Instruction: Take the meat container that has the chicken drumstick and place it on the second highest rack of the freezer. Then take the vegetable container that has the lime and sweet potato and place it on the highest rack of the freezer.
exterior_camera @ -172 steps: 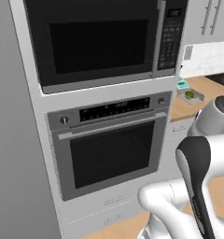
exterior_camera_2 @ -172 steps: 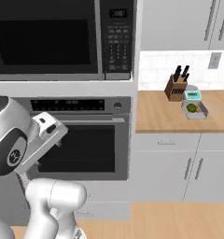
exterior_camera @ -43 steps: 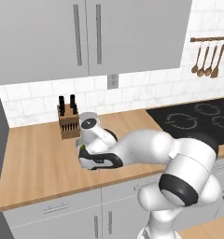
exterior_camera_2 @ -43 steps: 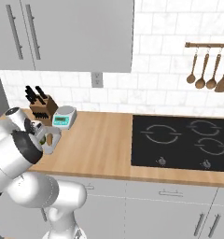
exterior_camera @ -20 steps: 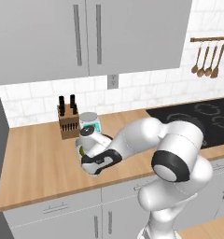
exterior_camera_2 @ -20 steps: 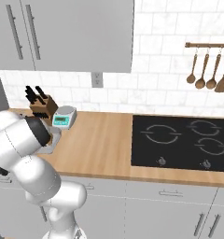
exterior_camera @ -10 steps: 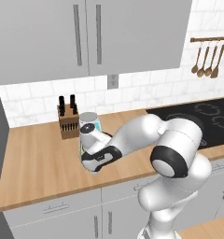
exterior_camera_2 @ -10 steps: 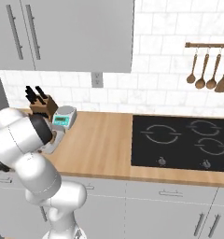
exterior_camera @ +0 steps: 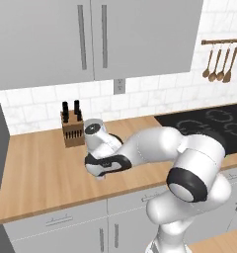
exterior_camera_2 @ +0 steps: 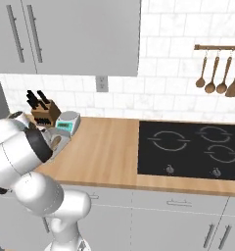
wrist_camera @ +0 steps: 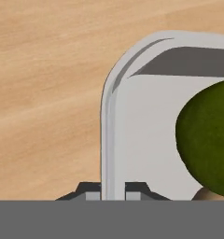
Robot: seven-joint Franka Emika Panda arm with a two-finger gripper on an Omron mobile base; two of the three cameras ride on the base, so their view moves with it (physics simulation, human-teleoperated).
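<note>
Inside the grey tray (wrist_camera: 115, 116), lime (wrist_camera: 208, 137) beside sweet potato (wrist_camera: 208, 194)

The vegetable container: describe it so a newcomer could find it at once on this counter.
On the wooden counter, left of the black cooktop and in front of the knife block, the gripper is shut on the rim of a pale grey tray. It alone holds a dark green lime.

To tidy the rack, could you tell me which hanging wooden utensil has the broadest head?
The rightmost wooden utensil; the other three to its left have smaller, rounded heads.
</note>
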